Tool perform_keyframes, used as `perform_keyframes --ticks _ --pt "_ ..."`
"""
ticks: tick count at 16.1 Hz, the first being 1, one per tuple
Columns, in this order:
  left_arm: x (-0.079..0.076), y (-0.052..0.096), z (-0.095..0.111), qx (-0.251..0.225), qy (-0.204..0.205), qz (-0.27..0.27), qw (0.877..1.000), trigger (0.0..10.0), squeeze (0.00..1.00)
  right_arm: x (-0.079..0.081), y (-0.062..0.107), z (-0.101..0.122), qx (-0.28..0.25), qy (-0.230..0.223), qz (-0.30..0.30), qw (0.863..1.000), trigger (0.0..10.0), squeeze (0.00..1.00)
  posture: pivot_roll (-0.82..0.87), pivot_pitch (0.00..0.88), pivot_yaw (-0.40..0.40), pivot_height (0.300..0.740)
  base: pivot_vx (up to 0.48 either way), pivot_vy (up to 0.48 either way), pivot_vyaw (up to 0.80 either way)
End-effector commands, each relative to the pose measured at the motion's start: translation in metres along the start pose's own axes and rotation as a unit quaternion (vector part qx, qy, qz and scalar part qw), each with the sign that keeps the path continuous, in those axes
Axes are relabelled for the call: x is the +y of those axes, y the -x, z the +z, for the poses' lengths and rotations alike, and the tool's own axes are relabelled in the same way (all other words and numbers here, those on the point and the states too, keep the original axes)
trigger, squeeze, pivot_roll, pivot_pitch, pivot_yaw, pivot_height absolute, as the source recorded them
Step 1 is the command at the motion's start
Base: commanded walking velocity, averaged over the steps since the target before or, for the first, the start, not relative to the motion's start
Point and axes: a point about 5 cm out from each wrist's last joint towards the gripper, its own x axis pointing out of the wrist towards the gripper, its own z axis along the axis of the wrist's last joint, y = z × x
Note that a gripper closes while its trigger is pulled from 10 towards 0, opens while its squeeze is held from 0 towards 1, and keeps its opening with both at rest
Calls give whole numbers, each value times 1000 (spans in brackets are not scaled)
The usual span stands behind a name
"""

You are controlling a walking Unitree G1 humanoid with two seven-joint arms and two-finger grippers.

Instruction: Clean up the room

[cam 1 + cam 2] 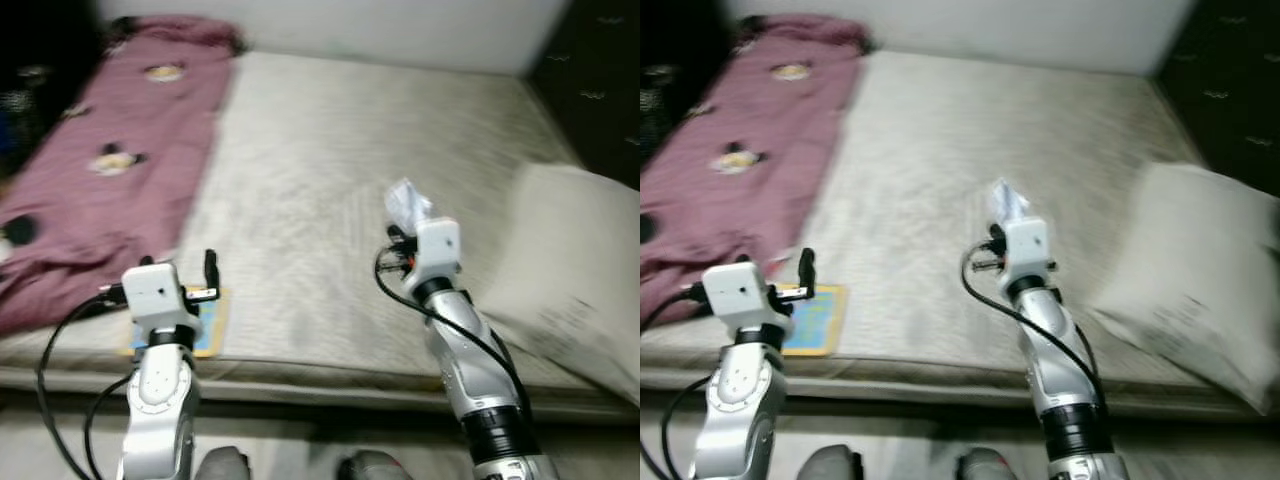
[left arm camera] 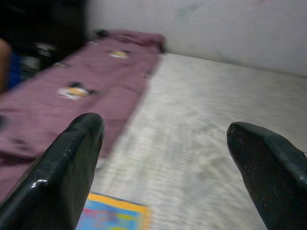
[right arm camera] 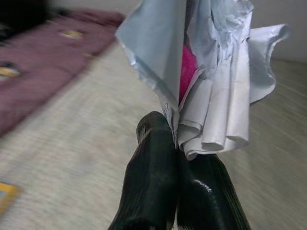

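Observation:
My right gripper (image 1: pixel 402 228) is raised over the grey mattress (image 1: pixel 350 150) and is shut on a crumpled white paper wrapper (image 3: pixel 211 72) with a pink patch inside. The wrapper (image 1: pixel 407 203) sticks up above the two closed fingers (image 3: pixel 153 182). My left gripper (image 2: pixel 165 158) stands open near the mattress's front left edge, high above a flat blue and yellow book (image 1: pixel 815 318) lying on the bed. Nothing is between its fingers (image 2: pixel 67 167).
A maroon blanket (image 1: pixel 110 150) with cartoon prints covers the left side of the bed. A white pillow (image 1: pixel 570 270) lies at the right edge. A pale wall (image 1: pixel 400 25) runs behind the bed. Dark clutter sits at the far left.

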Motion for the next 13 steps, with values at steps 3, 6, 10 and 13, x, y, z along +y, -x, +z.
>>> perform_keyframes --ticks 3,6,10,13 --pt "-2 0 -1 5 1 -7 1000 10000 0 -2 0 -1 4 2 -3 1000 10000 0 12 50 -73 740 0 420 -800" --pt "-3 -1 -2 6 4 -5 1000 10000 0 -1 0 -1 5 3 2 1000 10000 0 11 48 -77 740 0 480 0" --pt "-3 -2 -1 4 4 -1 1000 10000 0 0 -2 -1 6 6 7 1000 10000 0 13 42 -81 740 0 480 0" --pt "-2 -2 -1 1 5 2 1000 10000 0 2 -3 -2 8 9 17 1000 10000 0 13 42 -81 740 0 391 0"
